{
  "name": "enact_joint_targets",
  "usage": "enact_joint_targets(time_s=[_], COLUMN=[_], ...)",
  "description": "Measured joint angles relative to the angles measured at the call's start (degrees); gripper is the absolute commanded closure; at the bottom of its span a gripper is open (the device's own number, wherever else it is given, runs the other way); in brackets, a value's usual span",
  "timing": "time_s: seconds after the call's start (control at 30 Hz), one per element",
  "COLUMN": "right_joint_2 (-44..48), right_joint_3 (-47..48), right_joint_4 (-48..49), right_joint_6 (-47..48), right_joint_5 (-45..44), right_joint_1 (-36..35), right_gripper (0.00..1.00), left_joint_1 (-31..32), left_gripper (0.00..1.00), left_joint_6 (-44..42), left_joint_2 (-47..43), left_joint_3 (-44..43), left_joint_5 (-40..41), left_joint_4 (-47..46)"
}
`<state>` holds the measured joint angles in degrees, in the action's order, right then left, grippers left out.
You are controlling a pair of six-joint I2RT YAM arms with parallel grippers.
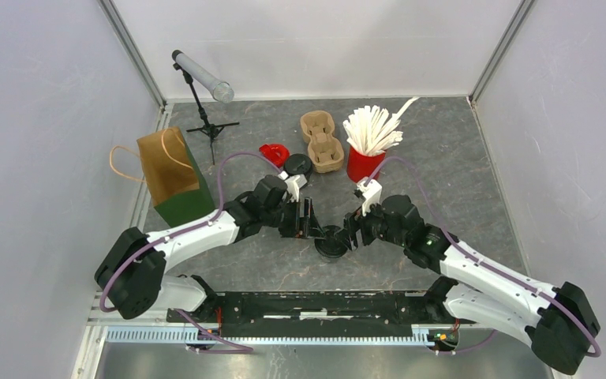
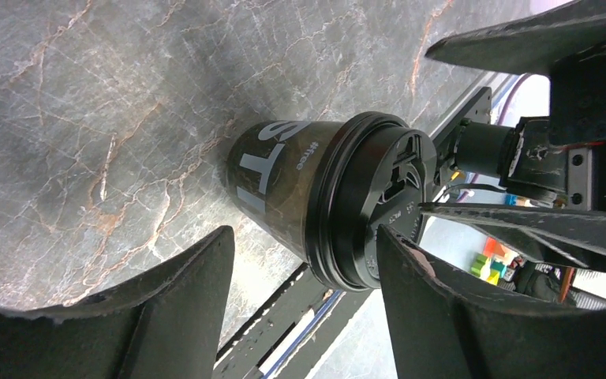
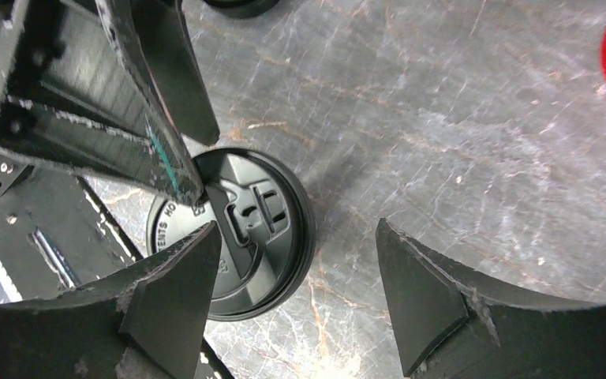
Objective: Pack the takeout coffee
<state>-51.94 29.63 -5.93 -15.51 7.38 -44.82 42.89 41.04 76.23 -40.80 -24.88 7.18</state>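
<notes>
The left fingers (image 2: 154, 316), released, straddle the lidded cup (image 1: 332, 242) on the bench (image 1: 458, 158), the right fingers (image 3: 442, 316) released just beside it.

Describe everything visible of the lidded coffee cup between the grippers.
Dark paper-looking coffee cup with white lettering, closed by a black plastic sip lid. It stands upright on the grey marbled table, between the open left gripper and open right gripper; a left finger overlaps its lid rim, contact unclear.

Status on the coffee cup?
Left gripper and right gripper open, flanking the cup. Cup upright, lid on, not gripped. Left arm lies between cup and bag.
</notes>
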Motion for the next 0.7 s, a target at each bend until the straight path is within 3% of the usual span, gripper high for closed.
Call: enact_joint_targets(time_s=[0.5, 0.6, 0.7], right_joint_2=[1.60, 2.19, 2.75], right_joint_3=[-9.09, -10.32, -11.80], right_joint_4=[10.10, 11.69, 13.77], right_joint_6=[-3.93, -4.22, -4.74], right_joint_5=[4.13, 4.15, 4.24], right_joint_1=[1.14, 1.38, 1.40], right_gripper=[0.25, 0.25, 0.26], left_joint_1=[0.07, 0.15, 0.22], left_gripper=[0.49, 0.49, 0.32], left_joint_6=[-0.44, -0.42, -0.02], left_joint_2=[-0.13, -0.33, -0.76], left_joint_3=[3.85, 4.66, 5.88], left_joint_5=[-1.01, -1.22, -1.22], left_joint_4=[-7.19, -8.87, -10.84])
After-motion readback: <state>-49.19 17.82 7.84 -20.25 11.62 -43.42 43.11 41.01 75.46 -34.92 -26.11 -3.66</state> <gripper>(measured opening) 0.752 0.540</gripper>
